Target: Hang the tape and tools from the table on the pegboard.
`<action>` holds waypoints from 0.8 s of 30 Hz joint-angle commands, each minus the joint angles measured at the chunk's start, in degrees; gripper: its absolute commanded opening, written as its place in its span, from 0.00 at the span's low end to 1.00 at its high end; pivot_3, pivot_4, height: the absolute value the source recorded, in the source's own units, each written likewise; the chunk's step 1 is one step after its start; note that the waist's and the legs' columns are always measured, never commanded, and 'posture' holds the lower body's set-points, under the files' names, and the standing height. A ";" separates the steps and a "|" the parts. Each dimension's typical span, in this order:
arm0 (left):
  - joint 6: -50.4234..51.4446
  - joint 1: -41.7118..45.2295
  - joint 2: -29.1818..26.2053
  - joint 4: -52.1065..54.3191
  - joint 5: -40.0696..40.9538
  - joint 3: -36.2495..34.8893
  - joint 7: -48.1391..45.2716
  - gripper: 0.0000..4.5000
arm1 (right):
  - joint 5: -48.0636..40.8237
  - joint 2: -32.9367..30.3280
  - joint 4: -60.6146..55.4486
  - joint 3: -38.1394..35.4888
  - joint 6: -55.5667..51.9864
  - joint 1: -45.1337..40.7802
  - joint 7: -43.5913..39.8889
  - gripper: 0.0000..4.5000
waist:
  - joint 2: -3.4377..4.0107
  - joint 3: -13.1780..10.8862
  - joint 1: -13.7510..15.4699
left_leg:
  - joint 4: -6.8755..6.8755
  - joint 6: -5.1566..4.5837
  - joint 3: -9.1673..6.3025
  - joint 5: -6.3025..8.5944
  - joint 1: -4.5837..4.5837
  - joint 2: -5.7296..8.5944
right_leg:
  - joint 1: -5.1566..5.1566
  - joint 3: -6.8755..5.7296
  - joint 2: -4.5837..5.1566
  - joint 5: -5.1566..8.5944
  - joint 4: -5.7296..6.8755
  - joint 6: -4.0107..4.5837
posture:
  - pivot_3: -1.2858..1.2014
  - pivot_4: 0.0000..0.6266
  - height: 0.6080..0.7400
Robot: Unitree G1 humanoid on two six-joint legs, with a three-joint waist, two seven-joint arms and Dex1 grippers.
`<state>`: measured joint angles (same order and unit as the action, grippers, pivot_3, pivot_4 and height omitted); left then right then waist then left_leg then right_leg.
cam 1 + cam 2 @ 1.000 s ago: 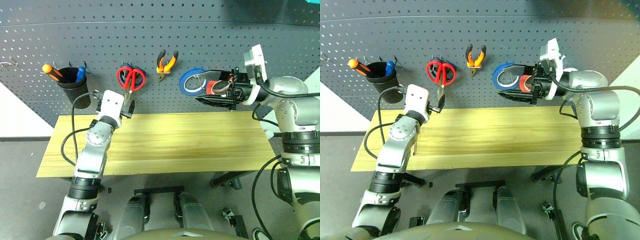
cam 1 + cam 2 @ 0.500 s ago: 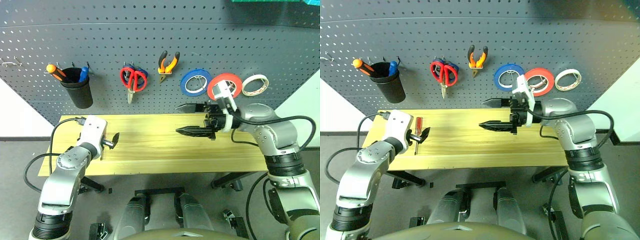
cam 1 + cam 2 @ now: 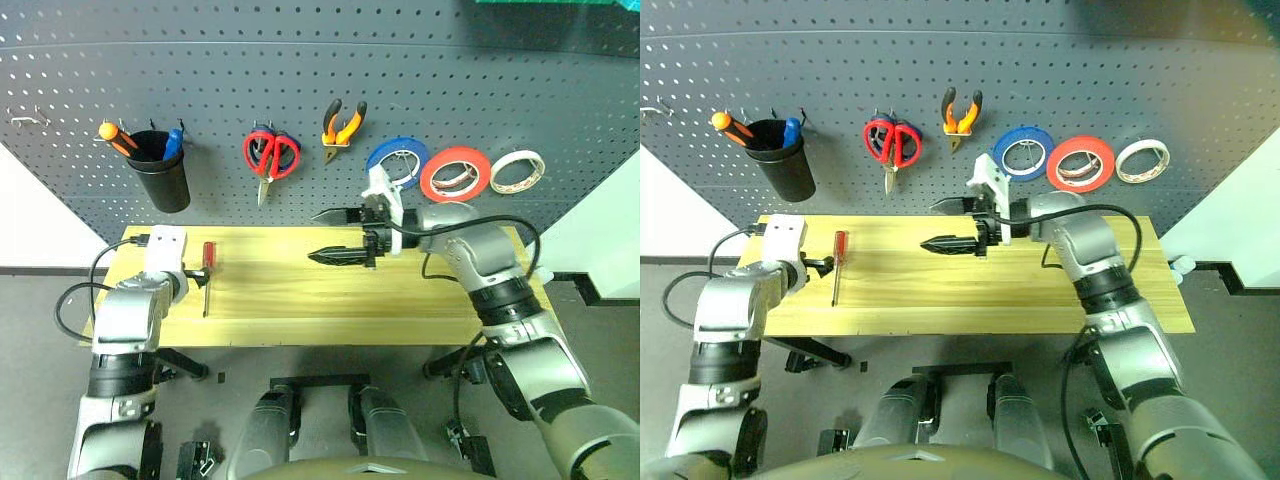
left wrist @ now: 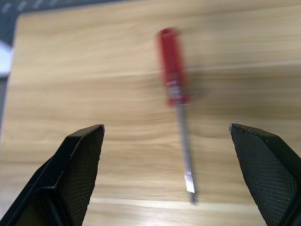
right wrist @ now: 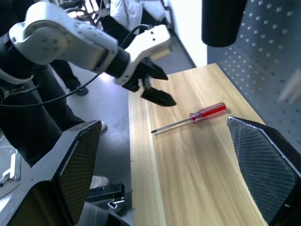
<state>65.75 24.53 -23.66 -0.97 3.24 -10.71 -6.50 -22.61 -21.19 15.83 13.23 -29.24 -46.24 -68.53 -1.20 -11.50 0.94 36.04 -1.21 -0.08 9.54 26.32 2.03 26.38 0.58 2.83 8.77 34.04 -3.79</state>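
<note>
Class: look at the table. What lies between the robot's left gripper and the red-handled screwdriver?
Nothing: only bare table. The left wrist view shows the open left gripper above the screwdriver, with just wood grain between them.

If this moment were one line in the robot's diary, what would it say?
on pegboard: red tape, red scissors, pliers | on table: red screwdriver | left gripper: open, over screwdriver | right gripper: open, empty

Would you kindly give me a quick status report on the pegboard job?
Both grippers open and empty, left gripper poised over the red-handled screwdriver lying on the table. Red tape, scissors, pliers already hung. Nothing in the way.
</note>
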 commanded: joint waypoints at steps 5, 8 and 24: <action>-4.25 6.62 1.38 -8.83 -0.22 -1.93 3.02 1.00 | 2.86 1.37 6.61 -0.54 2.86 -4.66 -0.88 1.00 | -0.06 -2.55 0.53 | 0.05 0.00 -0.04 0.00 0.04 0.02 | 0.07 0.00 0.12 0.01 0.11 0.01 | 0.56 0.56 0.93; -6.35 9.78 2.17 -13.33 0.09 -2.56 3.64 1.00 | 3.67 1.55 8.35 -0.80 3.00 -5.36 -0.80 1.00 | -0.14 -4.15 0.83 | 0.03 0.00 -0.05 0.00 0.13 0.02 | 0.21 0.00 0.16 0.03 0.20 0.04 | 0.56 0.60 0.93; -20.68 25.93 2.14 -42.76 0.26 -2.00 5.90 1.00 | 5.35 0.45 6.40 -0.32 -0.23 -3.58 -3.27 1.00 | -0.31 -8.60 1.09 | 0.09 -0.12 -0.01 -0.08 1.12 0.02 | 1.13 -0.25 0.42 -0.09 0.30 -0.17 | 0.54 0.70 0.93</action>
<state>46.67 49.87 -21.05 -43.16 4.13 -12.64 -1.12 -17.00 -20.29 24.61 13.27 -29.39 -50.04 -71.37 -1.51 -20.10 2.03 36.10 -1.33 -0.09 9.46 27.45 2.05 27.51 0.30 3.27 8.68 34.31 -3.96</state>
